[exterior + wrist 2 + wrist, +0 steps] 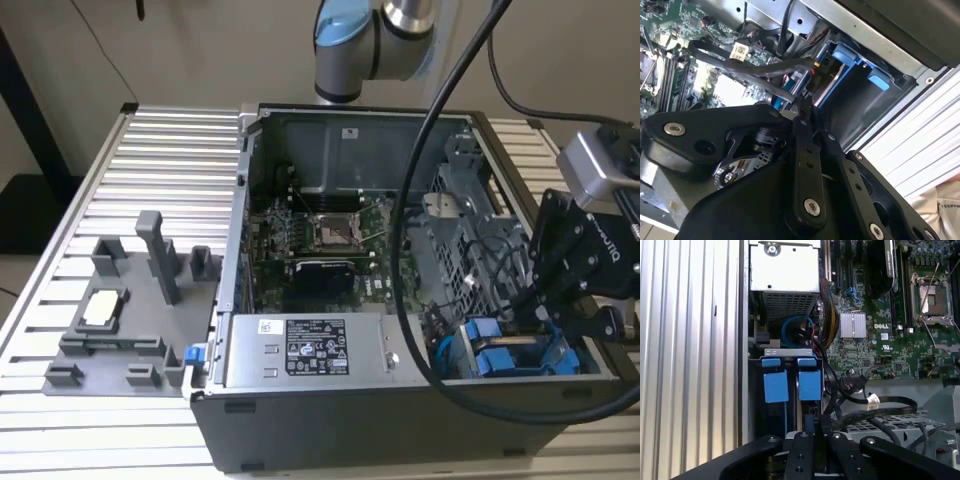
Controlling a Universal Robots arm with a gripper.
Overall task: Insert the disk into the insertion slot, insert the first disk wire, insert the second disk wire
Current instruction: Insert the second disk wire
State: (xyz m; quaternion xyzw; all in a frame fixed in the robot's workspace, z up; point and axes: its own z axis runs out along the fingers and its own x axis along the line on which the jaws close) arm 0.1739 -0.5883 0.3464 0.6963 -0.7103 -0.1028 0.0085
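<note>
Fingers pinched on flat black wire, at insertion slot

Soft, even room light falls from above in the exterior view, leaving the open computer case dim inside. In the second wrist view glare whitens the motherboard at upper left, and the near gripper is dark and blurred. The first wrist view is evenly lit and sharper.
</note>
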